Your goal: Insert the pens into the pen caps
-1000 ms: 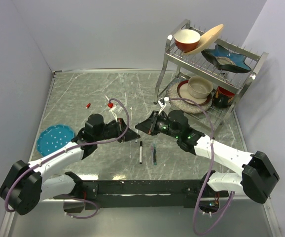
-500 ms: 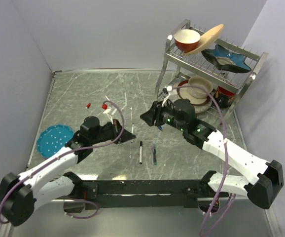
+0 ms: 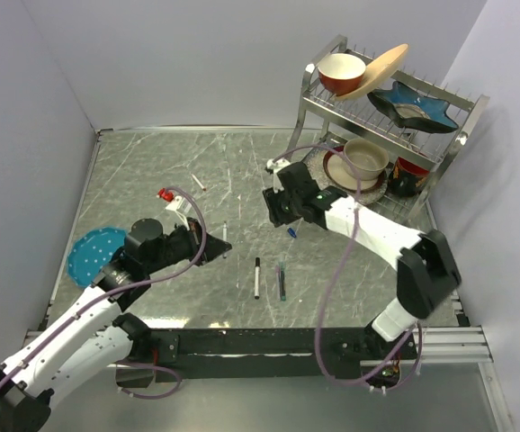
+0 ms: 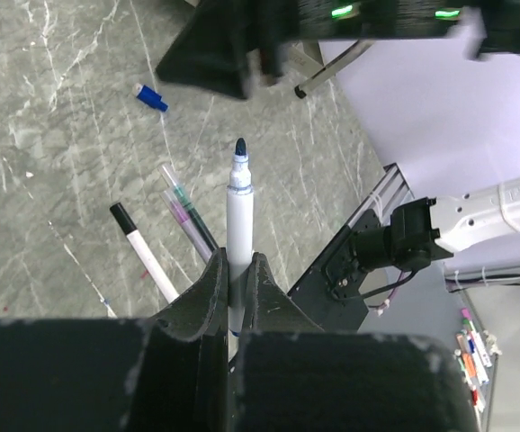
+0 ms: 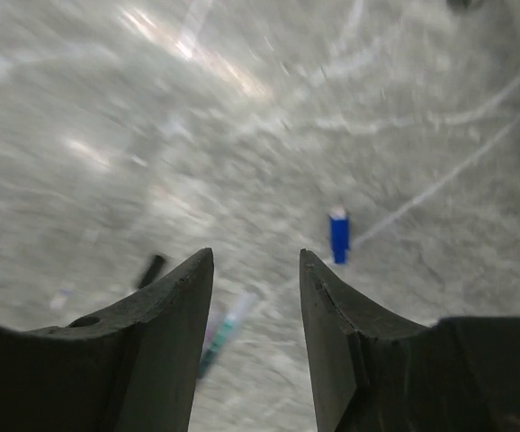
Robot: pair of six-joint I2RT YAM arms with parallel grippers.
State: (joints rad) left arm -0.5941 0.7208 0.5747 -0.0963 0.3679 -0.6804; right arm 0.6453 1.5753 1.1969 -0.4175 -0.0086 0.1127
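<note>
Left gripper (image 4: 233, 266) clamps blue-tipped pen (image 4: 238, 209) (lettering on right arm (image 4: 501, 209) blurred)

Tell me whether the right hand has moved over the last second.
Yes. Seen from above, the right hand has shifted farther from the arms' side of the scene, ending closer to the dish rack.

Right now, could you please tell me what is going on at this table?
This is a pen-capping job, and nothing is joined yet. The left tool is shut on a white blue-tipped pen, its bare tip pointing away from the tool. The right tool is open and empty, hanging above the table with the blue cap lying on the surface just ahead of it. A black-ended pen and a teal pen lie side by side, untouched.
</note>
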